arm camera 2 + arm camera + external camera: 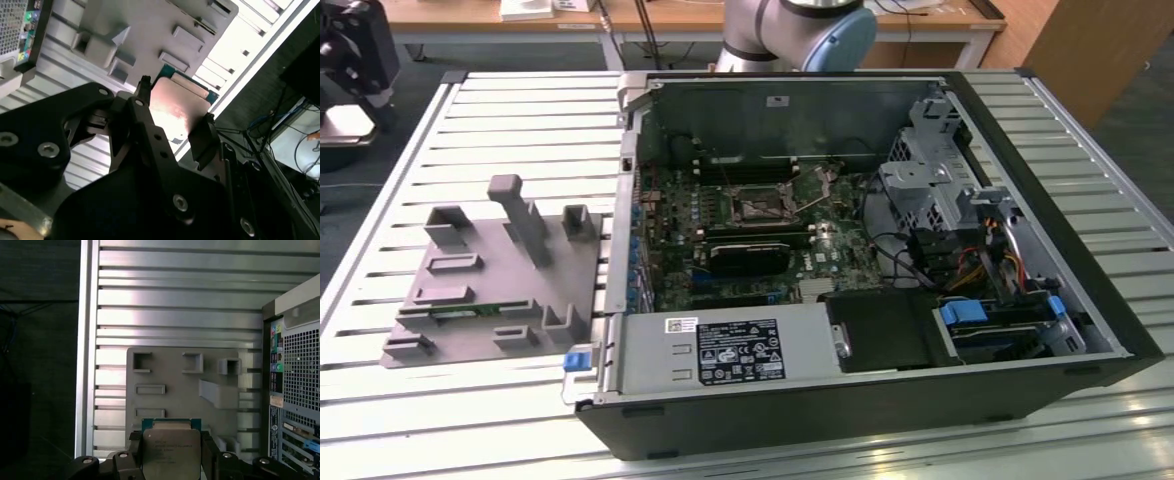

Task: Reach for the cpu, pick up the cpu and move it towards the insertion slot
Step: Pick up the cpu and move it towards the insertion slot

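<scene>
The cpu (171,457), a flat square chip with a silvery top and a green edge, sits clamped between my gripper's (171,440) two black fingers (133,450). The gripper is shut on it. The second wrist view shows the same hold, with the cpu (175,117) pinched by its opposite edges in the gripper (177,101). Chip and gripper hang well above the grey plastic fixture (175,375) on the slatted table. The insertion slot (757,205), a dark square socket with a metal frame, lies on the motherboard inside the open computer case.
The open computer case (854,250) lies on the slatted metal table (520,130), its perforated back panel (295,390) beside the fixture (467,290). The arm's base (801,30) stands behind the case. A black block (747,255), cables and drive bays crowd the board.
</scene>
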You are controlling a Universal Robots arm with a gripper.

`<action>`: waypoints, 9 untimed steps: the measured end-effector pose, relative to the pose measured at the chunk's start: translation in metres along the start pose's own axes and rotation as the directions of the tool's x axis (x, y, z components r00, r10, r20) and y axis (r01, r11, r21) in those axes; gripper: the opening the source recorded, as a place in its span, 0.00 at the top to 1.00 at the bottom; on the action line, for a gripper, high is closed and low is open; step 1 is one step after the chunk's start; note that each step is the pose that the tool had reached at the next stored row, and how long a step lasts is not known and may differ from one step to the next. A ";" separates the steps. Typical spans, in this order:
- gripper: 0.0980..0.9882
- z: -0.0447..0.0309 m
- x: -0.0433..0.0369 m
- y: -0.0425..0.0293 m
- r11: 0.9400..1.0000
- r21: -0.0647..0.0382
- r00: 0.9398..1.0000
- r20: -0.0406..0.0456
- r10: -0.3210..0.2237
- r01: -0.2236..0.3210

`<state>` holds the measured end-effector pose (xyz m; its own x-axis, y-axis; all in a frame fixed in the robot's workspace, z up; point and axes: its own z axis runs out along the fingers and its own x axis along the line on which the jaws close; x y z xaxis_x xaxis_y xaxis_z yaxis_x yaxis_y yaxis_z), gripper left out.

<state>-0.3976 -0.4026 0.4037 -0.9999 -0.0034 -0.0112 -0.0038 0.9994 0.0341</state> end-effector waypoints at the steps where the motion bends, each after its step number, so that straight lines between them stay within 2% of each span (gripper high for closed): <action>1: 0.50 0.0000 -0.0025 0.0004 1.000 0.000 1.000 0.000 0.000 0.000; 9: 0.50 0.0008 -0.0213 0.0008 1.000 0.000 1.000 0.001 0.000 0.000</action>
<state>-0.3764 -0.4017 0.4032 -0.9999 -0.0034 -0.0120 -0.0038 0.9994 0.0340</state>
